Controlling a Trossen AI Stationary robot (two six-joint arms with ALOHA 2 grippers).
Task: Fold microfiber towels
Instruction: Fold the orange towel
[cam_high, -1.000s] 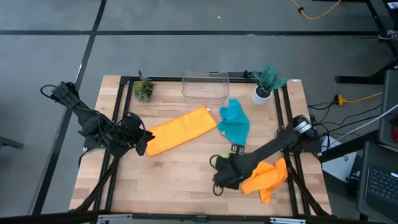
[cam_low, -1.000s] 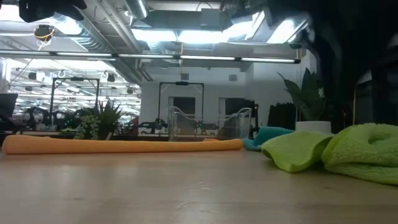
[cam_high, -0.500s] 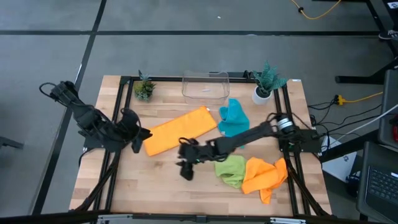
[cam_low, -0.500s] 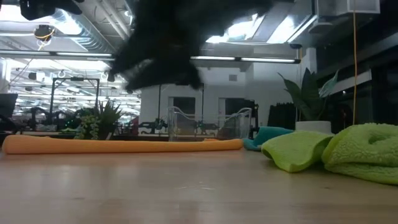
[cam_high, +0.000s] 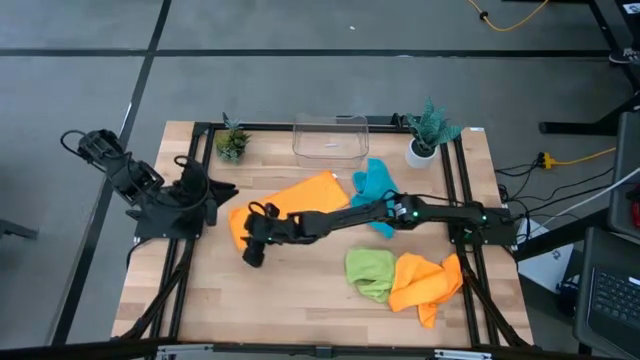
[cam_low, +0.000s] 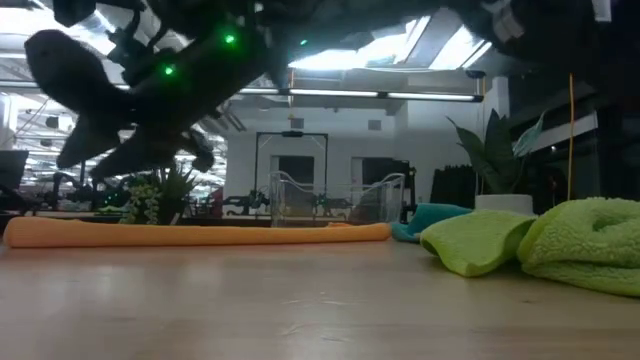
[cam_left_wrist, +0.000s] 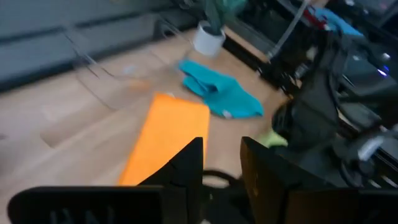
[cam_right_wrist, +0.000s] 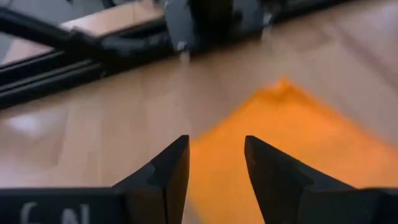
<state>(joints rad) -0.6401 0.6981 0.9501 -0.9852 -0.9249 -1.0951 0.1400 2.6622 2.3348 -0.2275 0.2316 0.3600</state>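
Observation:
A long orange microfiber towel (cam_high: 300, 205) lies flat at the table's middle, slanting toward the far right. My right gripper (cam_high: 252, 248) is open and hangs above the towel's near left corner (cam_right_wrist: 280, 93), clear of it, as the low view (cam_low: 70, 110) shows. My left gripper (cam_high: 226, 190), also open, is at the table's left side and holds nothing (cam_left_wrist: 222, 146). A teal towel (cam_high: 375, 188) lies bunched at the far right. A lime green towel (cam_high: 370, 272) and a crumpled orange towel (cam_high: 425, 285) lie at the near right.
A clear plastic bin (cam_high: 330, 140) stands at the far edge between two small potted plants (cam_high: 232, 142) (cam_high: 430, 128). Black frame rails (cam_high: 190, 250) run along the table's left and right sides. Bare wood lies at the near left.
My right gripper has swept from above the lime and crumpled orange towels at the near right across to the table's left, sinking and tipping flatter, to the flat orange towel's left corner. My left gripper has drawn back toward the left edge and risen a little. No towel has moved.

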